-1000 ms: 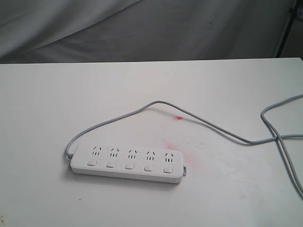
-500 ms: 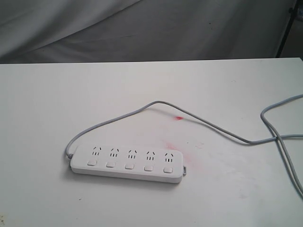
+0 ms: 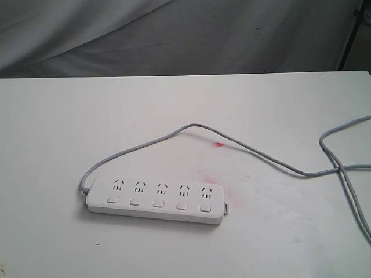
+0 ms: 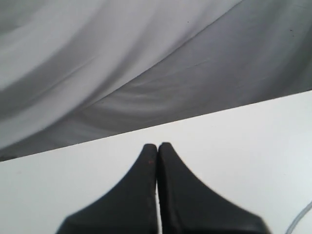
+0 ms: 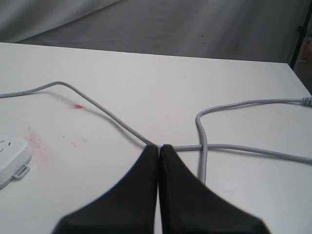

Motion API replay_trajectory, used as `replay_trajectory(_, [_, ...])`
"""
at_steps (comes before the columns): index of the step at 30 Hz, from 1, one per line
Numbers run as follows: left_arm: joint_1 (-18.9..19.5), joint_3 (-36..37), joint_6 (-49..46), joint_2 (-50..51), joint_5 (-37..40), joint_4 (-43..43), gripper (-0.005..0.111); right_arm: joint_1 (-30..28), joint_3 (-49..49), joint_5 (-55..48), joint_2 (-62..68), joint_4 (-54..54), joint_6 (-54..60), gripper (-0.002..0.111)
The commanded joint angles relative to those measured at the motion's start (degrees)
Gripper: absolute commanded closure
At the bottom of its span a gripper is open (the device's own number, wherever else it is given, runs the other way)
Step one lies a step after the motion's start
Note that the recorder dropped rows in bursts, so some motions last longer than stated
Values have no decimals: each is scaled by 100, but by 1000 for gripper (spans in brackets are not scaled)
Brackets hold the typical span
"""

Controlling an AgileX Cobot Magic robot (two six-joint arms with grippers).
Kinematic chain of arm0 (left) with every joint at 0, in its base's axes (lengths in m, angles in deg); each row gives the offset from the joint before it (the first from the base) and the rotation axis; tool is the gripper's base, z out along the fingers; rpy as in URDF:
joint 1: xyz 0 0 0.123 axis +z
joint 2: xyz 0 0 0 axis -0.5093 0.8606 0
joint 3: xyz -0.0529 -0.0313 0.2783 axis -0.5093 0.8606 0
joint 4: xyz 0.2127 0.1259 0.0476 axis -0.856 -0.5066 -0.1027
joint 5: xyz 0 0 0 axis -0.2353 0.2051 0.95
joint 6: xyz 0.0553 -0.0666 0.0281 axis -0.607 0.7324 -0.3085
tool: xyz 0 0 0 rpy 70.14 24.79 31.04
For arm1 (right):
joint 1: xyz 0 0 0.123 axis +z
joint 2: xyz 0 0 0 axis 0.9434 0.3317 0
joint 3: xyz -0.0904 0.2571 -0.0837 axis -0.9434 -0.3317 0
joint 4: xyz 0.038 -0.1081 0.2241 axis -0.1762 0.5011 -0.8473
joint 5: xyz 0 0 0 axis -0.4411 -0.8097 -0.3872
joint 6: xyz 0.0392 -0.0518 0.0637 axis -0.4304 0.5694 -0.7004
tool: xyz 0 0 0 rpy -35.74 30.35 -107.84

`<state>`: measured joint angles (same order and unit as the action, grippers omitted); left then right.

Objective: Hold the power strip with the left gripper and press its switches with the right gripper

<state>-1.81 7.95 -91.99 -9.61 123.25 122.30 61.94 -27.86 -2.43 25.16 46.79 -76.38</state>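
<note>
One power strip (image 3: 169,196), five switches (image 3: 158,203) (one row).

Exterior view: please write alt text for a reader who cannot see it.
A long white power strip lies flat on a white table, its five square switches in a row along the near edge. Its grey cord leaves the left end, loops across the table and crosses itself near the right edge. Red stains mark the table; grey cloth hangs behind.

Soft, even, fairly bright light, white table (image 3: 58,127) nearly washed out, thin faint shadow hugs the power strip (image 3: 156,200), grey backdrop (image 3: 174,35) dimmer, exterior view slightly grainy, left gripper (image 4: 157,145) and right gripper (image 5: 159,146) dark, blurred near their cameras
</note>
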Motion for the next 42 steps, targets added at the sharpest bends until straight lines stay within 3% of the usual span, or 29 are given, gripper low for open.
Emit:
replay_trajectory(1, [458, 11, -1131, 310, 678, 739, 107, 18, -20, 11, -31, 49, 6, 108])
replay_trajectory(12, [1364, 11, -3133, 981, 2633, 1372, 107, 18, -20, 11, -31, 49, 6, 108])
replay_trajectory(17, [1646, 94, -3923, 1268, 2633, 1467, 107, 18, -20, 22, -31, 49, 7, 108])
replay_trajectory(25, [1693, 663, -5281, 1524, 2633, 1613, 107, 18, -20, 22, -31, 49, 7, 108])
replay_trajectory(42, [1693, 808, -5265, 1663, 2633, 1850, 107, 18, -20, 22, -31, 49, 7, 108])
